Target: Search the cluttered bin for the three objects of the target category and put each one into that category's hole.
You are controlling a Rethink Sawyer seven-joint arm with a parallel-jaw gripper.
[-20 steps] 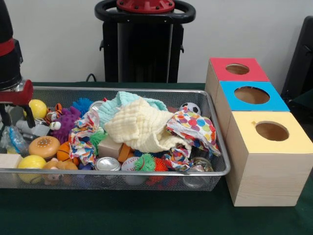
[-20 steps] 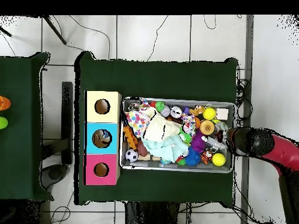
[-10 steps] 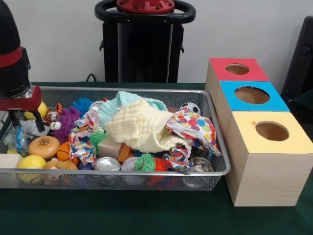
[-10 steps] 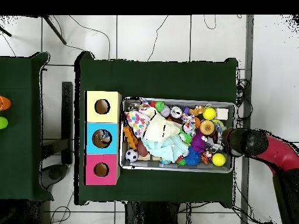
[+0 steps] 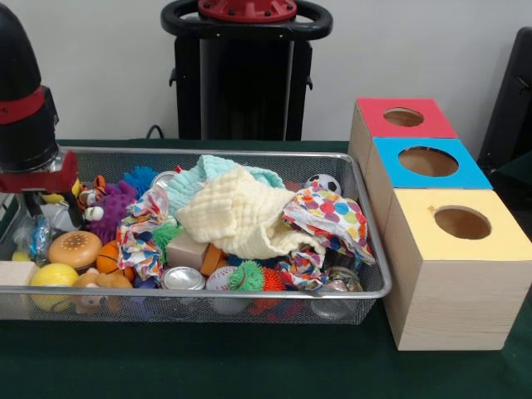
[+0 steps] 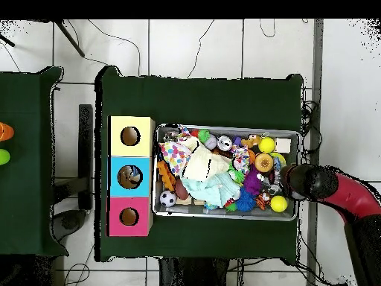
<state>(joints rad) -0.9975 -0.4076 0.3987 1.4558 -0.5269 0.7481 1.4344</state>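
Observation:
The bin (image 5: 208,293) is a wide silver mesh basket full of toys and cloths; it also shows in the overhead view (image 6: 223,127). My gripper (image 5: 48,212) hangs over the bin's left end in the front view, open and empty, its fingers (image 5: 73,208) straddling a grey-white toy (image 5: 51,218) beside a yellow ball (image 5: 60,198). In the overhead view the gripper (image 6: 286,179) is at the bin's right end. Three wooden boxes with holes stand beside the bin: red (image 5: 405,119), blue (image 5: 428,162) and yellow (image 5: 461,224).
In the bin lie a cream cloth (image 5: 241,212), a dotted cloth (image 5: 328,218), a soccer ball (image 5: 322,183), a purple spiky toy (image 5: 112,212), a burger toy (image 5: 75,248), a second yellow ball (image 5: 54,275) and a tin can (image 5: 183,278). The robot's pedestal (image 5: 245,75) stands behind.
The gripper has moved inward over the bin's end, to the right in the front view and to the left in the overhead view. The clear and blue plastic packet near the gripper has shifted; the bin's other contents have not moved.

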